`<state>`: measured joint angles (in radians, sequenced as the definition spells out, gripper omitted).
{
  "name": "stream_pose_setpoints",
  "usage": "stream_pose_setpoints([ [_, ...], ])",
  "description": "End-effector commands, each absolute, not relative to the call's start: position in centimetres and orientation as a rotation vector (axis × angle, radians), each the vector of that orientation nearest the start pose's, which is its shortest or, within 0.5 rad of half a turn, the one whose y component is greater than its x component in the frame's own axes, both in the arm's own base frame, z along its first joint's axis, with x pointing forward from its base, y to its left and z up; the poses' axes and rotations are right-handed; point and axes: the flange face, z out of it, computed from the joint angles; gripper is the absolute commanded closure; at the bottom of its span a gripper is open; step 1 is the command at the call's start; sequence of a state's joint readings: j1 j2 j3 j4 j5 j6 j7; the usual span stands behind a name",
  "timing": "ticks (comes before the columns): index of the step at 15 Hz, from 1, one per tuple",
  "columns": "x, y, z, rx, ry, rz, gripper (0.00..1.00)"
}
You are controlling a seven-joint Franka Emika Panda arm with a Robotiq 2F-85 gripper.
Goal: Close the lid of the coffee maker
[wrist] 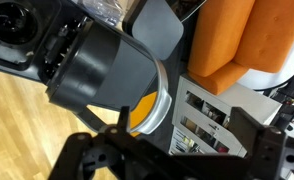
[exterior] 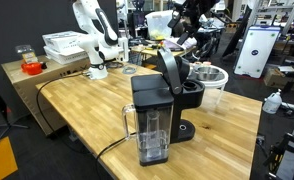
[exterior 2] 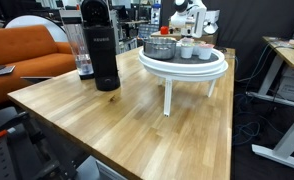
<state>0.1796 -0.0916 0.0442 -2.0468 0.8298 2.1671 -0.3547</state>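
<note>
Machine body: the coffee maker (exterior: 159,100) is a black, boxy plastic block standing near the middle of the table; in an exterior view (exterior 2: 105,55) it reads as a tall dark column near the far edge.
Lid position: the lid (exterior: 169,68) is a black, rounded plastic flap, tipped up and back above the brew head, so it is not down.
Lid surface: in the wrist view the lid (wrist: 102,70) fills the middle as a smooth, matte, grey-black dome with a pale, shiny rim along its lower right.
Tank: the water tank (exterior: 150,128) is clear plastic with a looped handle, on the side of the machine that faces the camera.
Tabletop: the table (exterior: 77,115) is pale wooden planks with visible grain.
Nearby: a round white stand (exterior 2: 177,68) on legs sits on the table beside the machine, carrying small cups (exterior 2: 187,48); an orange sofa (exterior 2: 27,50) is behind.
Fingers: the gripper (wrist: 122,140) is a dark linkage at the bottom of the wrist view, just beside the lid's rim. It is in silhouette and cut off, so I cannot tell whether the fingers are spread or closed, or whether they touch the lid.
Hard to read: an orange-yellow patch under the lid's rim in the wrist view cannot be identified. In an exterior view the picture's upper edge cuts off the top of the machine.
</note>
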Motion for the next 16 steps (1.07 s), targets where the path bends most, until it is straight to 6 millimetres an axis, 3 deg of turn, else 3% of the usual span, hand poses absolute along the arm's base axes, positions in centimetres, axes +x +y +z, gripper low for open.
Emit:
stream_pose_setpoints([
  [1, 55.3, 16.2, 51.6, -2.326, -0.177, -0.316, 0.00],
  [5, 56.8, 17.0, 52.3, -2.230, -0.108, -0.323, 0.00],
  [10, 57.4, 16.7, 51.8, -2.166, -0.017, -0.310, 0.00],
  [11, 57.5, 16.7, 51.6, -2.159, -0.010, -0.308, 0.20],
  [16, 57.9, 17.2, 51.2, -2.137, 0.013, -0.295, 0.55],
])
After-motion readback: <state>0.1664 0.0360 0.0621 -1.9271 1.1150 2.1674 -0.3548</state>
